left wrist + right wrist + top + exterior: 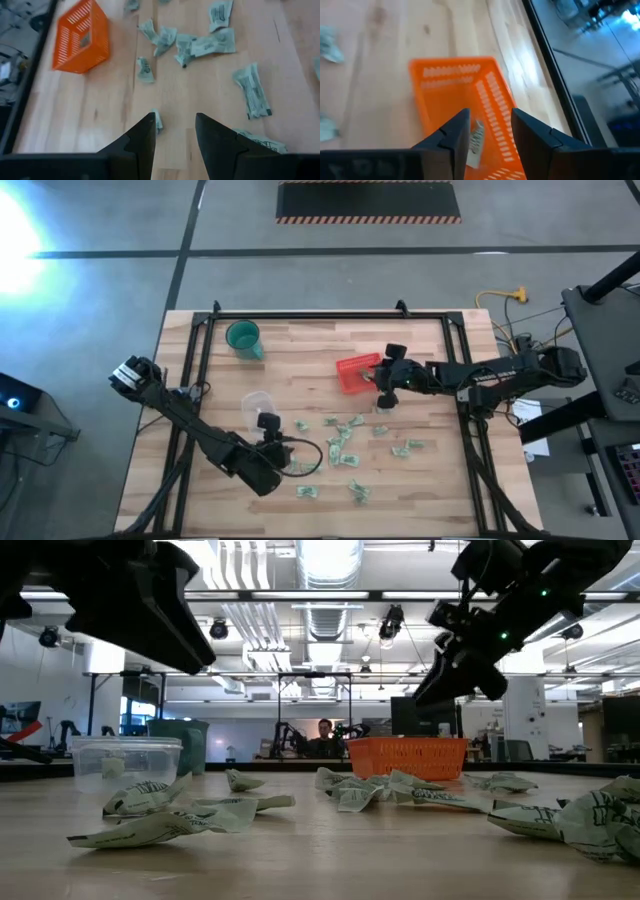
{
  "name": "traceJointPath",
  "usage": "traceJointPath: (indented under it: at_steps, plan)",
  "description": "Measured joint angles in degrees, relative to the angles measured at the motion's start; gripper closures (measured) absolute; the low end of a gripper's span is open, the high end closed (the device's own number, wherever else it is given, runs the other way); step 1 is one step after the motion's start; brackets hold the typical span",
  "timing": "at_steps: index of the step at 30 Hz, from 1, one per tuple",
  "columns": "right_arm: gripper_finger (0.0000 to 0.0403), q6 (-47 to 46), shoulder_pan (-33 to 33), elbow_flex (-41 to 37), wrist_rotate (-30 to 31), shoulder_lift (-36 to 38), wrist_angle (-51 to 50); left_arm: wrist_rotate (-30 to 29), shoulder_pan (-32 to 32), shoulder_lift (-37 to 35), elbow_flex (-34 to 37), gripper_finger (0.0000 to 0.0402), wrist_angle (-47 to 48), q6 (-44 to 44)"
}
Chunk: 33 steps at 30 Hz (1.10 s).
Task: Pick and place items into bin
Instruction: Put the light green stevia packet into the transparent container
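The red basket (355, 372) stands on the table's far right part; it also shows in the low view (408, 758). My right gripper (378, 383) is open just above its right side. In the right wrist view the open fingers (487, 135) frame the basket (450, 90), and one pale piece (476, 140) shows inside it, touched by neither finger. Several pale green and white pieces (345, 442) lie flat on the wood. My left gripper (290, 448) is open and empty, well above the table's near left part. In its wrist view one small piece (158, 121) lies just beyond the fingers (175, 135).
A teal cup (243, 338) stands at the far left. A clear plastic container (257, 405) stands near my left arm. A black frame (330, 317) runs along the table's edges. A person (322, 740) sits in the room behind. Bare wood lies along the near edge.
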<state>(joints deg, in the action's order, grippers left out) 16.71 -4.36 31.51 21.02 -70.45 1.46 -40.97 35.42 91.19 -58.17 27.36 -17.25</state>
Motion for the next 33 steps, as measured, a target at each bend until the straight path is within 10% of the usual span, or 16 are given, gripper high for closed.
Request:
traceJointPath:
  at_steps: [12, 33]
  plan:
    - [0.0282, 0.4, 7.6, 0.0, -0.7, 8.8, -0.9, 13.1, -12.3, 5.5, -0.7, 0.0278, -4.6, 8.8]
    - [0.0309, 0.1, 11.3, 0.0, -0.5, 12.3, -2.5, 16.5, -17.0, 10.3, -0.5, 0.0278, -4.3, 10.1]
